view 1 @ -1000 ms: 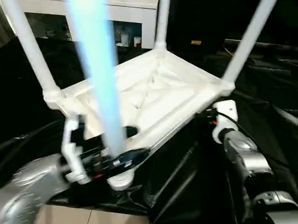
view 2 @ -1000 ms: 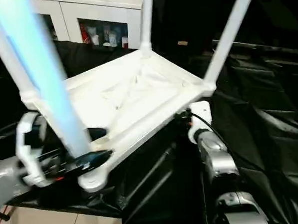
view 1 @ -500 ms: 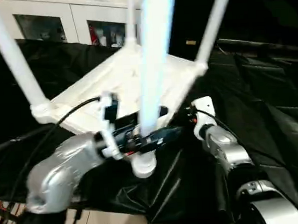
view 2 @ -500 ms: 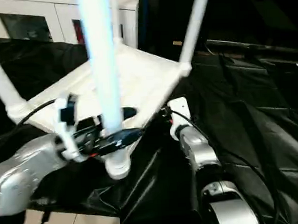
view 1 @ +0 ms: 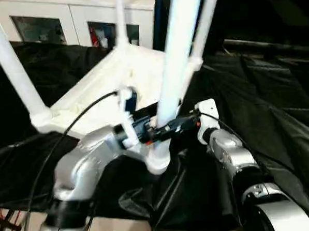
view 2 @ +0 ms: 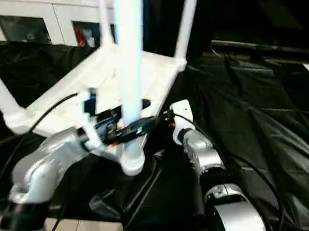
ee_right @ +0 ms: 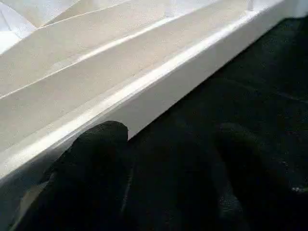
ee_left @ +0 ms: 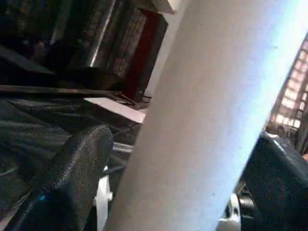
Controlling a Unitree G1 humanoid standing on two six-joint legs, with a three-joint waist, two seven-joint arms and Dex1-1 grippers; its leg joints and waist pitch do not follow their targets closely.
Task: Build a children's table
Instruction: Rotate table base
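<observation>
Tabletop (view 1: 111, 76) on black-draped work table (view 1: 267, 89)

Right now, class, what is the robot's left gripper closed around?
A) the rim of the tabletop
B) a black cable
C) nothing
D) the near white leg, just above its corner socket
D: the left gripper has its black fingers on either side of the near white leg, just above its corner socket.
</observation>
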